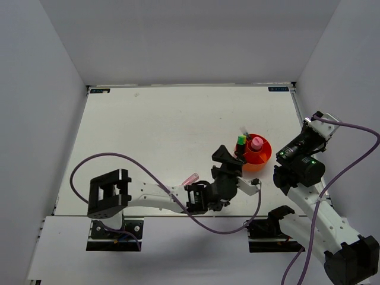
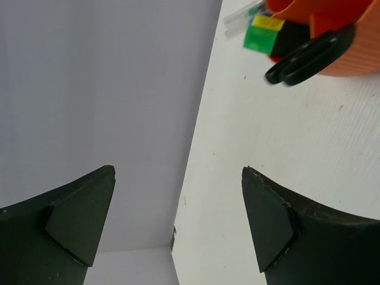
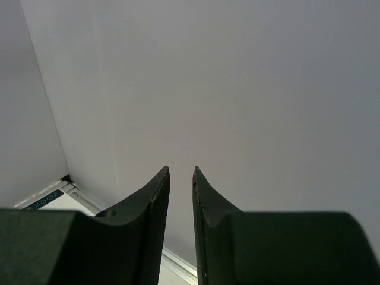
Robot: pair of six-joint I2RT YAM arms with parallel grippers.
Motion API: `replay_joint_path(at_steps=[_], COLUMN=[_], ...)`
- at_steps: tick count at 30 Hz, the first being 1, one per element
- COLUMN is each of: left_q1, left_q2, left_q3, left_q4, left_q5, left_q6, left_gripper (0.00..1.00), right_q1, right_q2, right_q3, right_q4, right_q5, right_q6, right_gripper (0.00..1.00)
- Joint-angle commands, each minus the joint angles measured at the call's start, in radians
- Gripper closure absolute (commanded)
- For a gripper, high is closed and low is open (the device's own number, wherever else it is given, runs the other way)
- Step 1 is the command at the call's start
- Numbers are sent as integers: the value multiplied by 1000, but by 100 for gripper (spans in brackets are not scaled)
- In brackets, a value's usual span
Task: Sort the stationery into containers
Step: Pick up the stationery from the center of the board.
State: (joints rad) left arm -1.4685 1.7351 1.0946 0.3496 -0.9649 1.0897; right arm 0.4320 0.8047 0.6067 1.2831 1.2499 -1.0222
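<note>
The orange bowl [image 1: 261,155] stands right of the table's middle. It holds a round pink object, markers with green and yellow caps [image 1: 241,141], a thin pen [image 1: 243,130] and black-handled scissors. My left gripper [image 1: 228,157] is open and empty, just left of the bowl. In the left wrist view the gripper [image 2: 178,171] has its jaws wide apart over bare table, with the bowl [image 2: 350,56], scissor handles [image 2: 309,53] and green cap [image 2: 259,39] at the top right. A pink stick [image 1: 190,178] lies by the left arm. My right gripper [image 1: 316,120] is shut and empty.
White walls enclose the table on three sides. The right gripper [image 3: 181,171] is raised near the right wall at the table's right edge [image 1: 295,113]. The left arm's purple cable [image 1: 119,157] loops over the near left of the table.
</note>
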Motion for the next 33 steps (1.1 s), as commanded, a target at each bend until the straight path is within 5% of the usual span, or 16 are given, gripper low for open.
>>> replay_joint_path(at_steps=[1,4,5,8,9,10,14,16,17,18,19,24,27,29,31,33], left_q1=[-4,-6,-4,-4,-3,0,33,110,141,257,296,549,685,733,829,900], left_q2=[-133,-213,-285,-423,-449,-504,-714,-796,-862,-893,-920,-1008,-979,-973,-965,-967], left_q3=[-42,-87,-97,-133,-128,-118,-62,-38,-36,-47,-65,-93,-131,-183,-202,-241], left_q4=[-7,-70,-99,-385,-455,-676,-1160,-1422,-1467,-1520,-1528,-1614,-1580,-1527,-1485,-1463], left_q5=[-63,-118,-150,-187,-196,-207,-218,-127,-91,-59,53,260,532,731,843,963], left_q6=[-95,-161,-262,-507,-574,-712,-1219,-1523,-1578,-1664,-1665,-1634,-1561,-1489,-1452,-1380], left_gripper=[4,27,56,98,100,100,100,86,63,18,2,0,0,34,100,100], right_q1=[-3,4,8,11,7,-8,-2,5,5,2,8,82,177,250,339,404], right_q2=[-9,-9,-4,1,5,23,74,134,151,169,241,468,623,715,793,817], right_q3=[7,18,25,134,307,353,479,522,557,576,593,812,924,956,969,943], right_q4=[167,8,-143,-703,-1362,-1487,-1768,-1858,-1892,-1957,-2026,-2356,-2493,-2536,-2544,-2512], right_q5=[3,-32,-43,-177,-267,-584,-1150,-1494,-1577,-1750,-1890,-2185,-2145,-2054,-1921,-1852], right_q6=[48,109,132,511,730,813,780,682,673,615,553,265,116,59,14,-9], right_gripper=[75,69,62,51,44,42,35,35,38,47,54,79,77,66,52,40])
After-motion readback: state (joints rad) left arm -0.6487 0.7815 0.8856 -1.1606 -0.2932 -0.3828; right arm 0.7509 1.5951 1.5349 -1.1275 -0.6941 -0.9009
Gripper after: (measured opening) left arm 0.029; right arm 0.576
